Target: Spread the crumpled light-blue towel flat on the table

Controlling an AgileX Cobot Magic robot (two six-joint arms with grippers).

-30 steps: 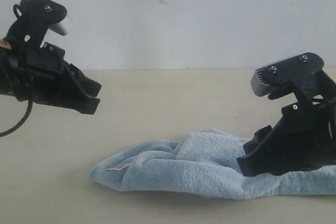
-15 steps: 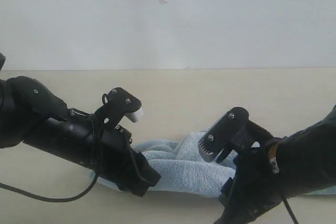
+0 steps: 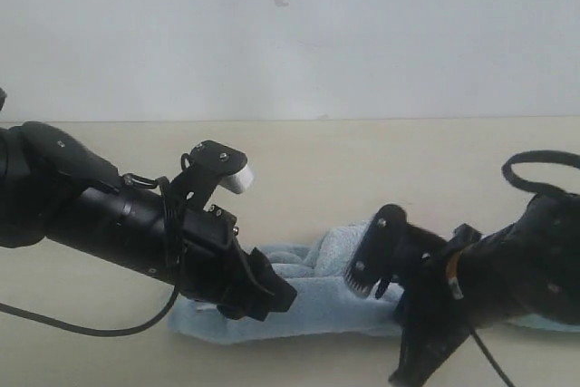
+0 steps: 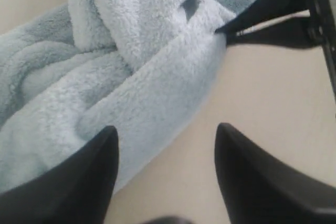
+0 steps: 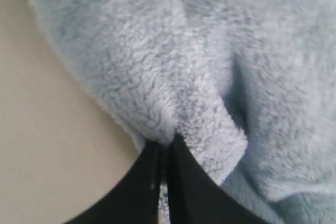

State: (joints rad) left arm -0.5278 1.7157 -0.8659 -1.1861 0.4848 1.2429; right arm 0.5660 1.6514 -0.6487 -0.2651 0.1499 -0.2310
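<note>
The towel (image 3: 317, 295) lies crumpled on the surface (image 3: 362, 169), as one long bunch towards the near side of the exterior view, between the two arms. It is rolled and folded over itself in thick soft ridges, so it is not flat.

The left end effector (image 4: 167, 129) is low at the left end of this bunch. Its two fingers (image 4: 79, 182) are spread wide apart. In the left wrist view one finger is over the fluffy border of the towel and the other is over the bare surface just beside it. It cannot be told whether the fingers touch the cloth.

The right end effector (image 5: 164, 148) is pressed together on a small fold at the edge of the towel, and the right wrist view shows the cloth gathered into this pinch. The left wrist view also shows its black tips meeting on the border of the towel, close to the surface.

Behind the surface stands a plain white wall (image 3: 381, 33).
</note>
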